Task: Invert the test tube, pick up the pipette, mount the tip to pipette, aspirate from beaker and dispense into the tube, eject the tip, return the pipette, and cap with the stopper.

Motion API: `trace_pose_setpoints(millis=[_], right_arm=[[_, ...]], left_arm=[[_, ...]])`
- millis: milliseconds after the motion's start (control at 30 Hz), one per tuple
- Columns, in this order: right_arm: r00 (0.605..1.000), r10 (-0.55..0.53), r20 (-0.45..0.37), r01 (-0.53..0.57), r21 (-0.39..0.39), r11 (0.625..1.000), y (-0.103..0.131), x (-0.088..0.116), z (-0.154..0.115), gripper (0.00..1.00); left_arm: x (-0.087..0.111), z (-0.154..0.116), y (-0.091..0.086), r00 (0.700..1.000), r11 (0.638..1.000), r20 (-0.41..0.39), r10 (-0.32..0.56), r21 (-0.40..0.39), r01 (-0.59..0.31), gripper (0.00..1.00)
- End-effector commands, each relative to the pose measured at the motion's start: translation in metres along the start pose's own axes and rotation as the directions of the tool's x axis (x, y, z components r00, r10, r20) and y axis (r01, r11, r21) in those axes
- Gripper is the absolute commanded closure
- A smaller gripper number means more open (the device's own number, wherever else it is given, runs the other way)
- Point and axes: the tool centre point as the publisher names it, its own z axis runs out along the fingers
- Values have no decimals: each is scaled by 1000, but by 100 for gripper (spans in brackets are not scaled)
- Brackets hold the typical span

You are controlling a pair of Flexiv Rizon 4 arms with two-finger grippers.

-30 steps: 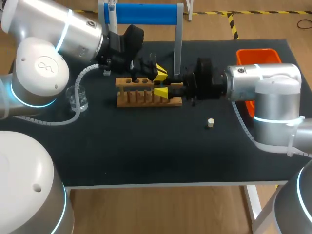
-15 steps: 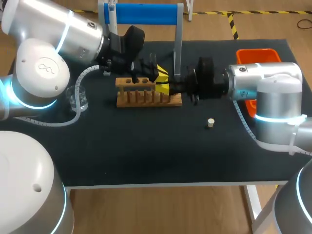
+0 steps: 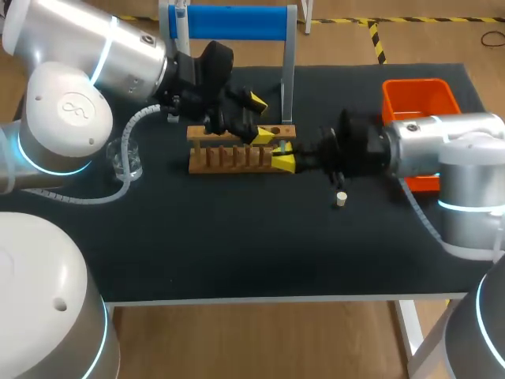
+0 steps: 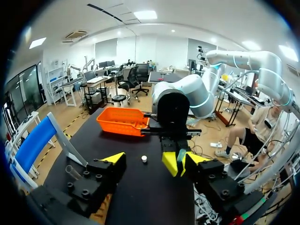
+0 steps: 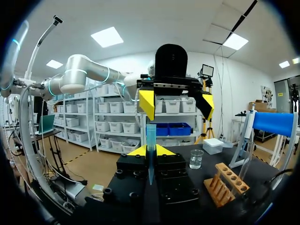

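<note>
Here the right gripper (image 5: 150,151) pinches the pipette tip (image 5: 151,136) between its yellow tips, right by the end of the wooden rack (image 3: 237,154). The left gripper (image 4: 154,159) faces it over the rack, with its fingers spread wide.

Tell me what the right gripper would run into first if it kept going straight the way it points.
Most likely the left gripper: it hangs open directly ahead, facing the right gripper, which is shut on the pipette tip. The wooden rack sits off to one side, out of that line.
</note>
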Motion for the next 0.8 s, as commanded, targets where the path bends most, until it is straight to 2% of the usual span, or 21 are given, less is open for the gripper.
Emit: trace_pose_setpoints(millis=[33, 267, 467, 800], right_arm=[[1000, -6, 17, 6, -4, 1000, 4, 27, -39, 100], [999, -25, 26, 25, -30, 999, 2, 54, -71, 100], [1000, -16, 26, 17, -35, 999, -9, 70, -89, 100], [1000, 1, 27, 0, -27, 1000, -27, 78, -106, 100]], left_arm=[[-1, 0, 0, 1000, 1000, -2, 1, 0, -1, 0], [-1, 0, 0, 1000, 1000, -2, 1, 0, -1, 0], [-1, 0, 0, 1000, 1000, -2, 1, 0, -1, 0], [-1, 0, 0, 1000, 1000, -2, 1, 0, -1, 0]])
